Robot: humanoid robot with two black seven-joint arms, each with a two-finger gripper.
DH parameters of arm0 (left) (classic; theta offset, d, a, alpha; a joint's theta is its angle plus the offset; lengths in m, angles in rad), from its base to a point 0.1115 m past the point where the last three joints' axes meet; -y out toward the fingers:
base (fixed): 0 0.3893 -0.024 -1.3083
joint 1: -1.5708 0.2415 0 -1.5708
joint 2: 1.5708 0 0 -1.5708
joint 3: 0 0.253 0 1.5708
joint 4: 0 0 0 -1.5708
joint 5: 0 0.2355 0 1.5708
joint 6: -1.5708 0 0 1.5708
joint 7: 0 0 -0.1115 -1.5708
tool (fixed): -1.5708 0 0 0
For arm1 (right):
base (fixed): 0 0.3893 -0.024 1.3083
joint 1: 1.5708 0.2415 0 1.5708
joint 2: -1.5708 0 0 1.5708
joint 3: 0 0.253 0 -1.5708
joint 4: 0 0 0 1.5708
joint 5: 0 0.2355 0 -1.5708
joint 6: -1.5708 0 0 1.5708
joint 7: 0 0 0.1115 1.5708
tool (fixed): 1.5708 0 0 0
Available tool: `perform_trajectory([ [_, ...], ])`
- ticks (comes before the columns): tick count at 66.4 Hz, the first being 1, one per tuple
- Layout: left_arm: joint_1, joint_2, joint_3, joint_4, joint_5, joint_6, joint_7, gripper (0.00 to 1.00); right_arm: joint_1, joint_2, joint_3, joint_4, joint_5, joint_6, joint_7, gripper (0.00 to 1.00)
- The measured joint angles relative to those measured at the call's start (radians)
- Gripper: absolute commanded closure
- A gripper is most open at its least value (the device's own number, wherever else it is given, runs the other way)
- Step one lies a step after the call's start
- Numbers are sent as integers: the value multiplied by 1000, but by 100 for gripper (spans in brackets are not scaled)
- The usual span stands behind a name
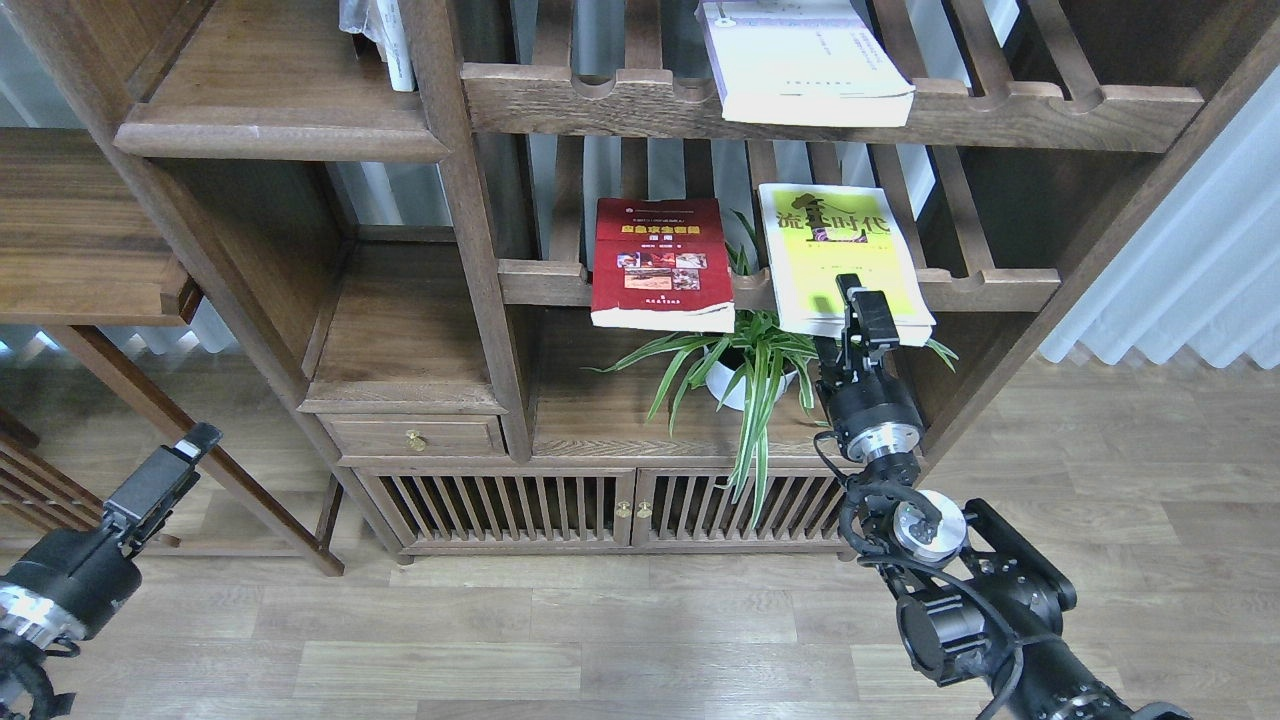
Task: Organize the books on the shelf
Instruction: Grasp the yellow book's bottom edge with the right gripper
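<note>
- Head view: black right gripper (866, 312) overlaps the yellow-green paperback's (840, 252) overhanging edge, centre-right; grip state unclear.
- Risk: an off-centre pull may tip the book onto the green spider plant (752, 362).
- Black left gripper (165, 475), lower left: state unclear.

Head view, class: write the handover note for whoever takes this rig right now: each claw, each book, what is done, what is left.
Right claw: at the near edge of the yellow-green book; grip unclear.
Left claw: low at the left, holding nothing visible; open or shut unclear.
Dark red book and yellow-green book lie flat on the middle slatted shelf; pale book lies on the slatted shelf above.
Done: nothing.
Left: all three books.
</note>
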Motion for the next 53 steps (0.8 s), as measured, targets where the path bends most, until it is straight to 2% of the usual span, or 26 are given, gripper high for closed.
perform_trajectory([
  [18, 2, -1, -1, 0, 0, 0, -1, 0, 17, 0, 1, -28, 0, -19, 6, 2],
  [27, 3, -1, -1, 0, 0, 0, -2, 0, 33, 0, 10, -81, 4, -45, 7, 24],
  [36, 8, -2, -8, 0, 0, 0, -3, 0, 35, 0, 12, -88, 4, -47, 8, 27],
  [53, 14, -3, -13, 9, -1, 0, -3, 0, 55, 0, 20, -89, 6, -45, 10, 38],
])
